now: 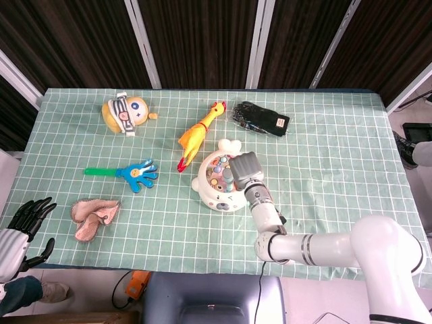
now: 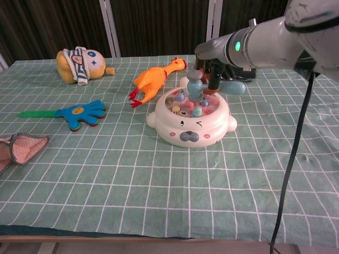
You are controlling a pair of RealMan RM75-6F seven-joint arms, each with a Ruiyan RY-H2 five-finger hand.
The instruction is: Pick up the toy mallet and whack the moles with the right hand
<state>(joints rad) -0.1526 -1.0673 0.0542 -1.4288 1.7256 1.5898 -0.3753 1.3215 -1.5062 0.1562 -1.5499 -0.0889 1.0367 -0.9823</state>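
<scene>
Right hand (image 2: 216, 71) grips toy mallet (image 2: 195, 83), head over mole game (image 2: 192, 118).

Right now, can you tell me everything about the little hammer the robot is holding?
The toy mallet looks like smooth plastic. Its grey-blue head has flat round ends and hangs over the back of the white whack-a-mole toy, just above the coloured moles. I cannot tell if it touches one. A light blue handle end sticks out sideways. The right hand grips it in the middle.
</scene>
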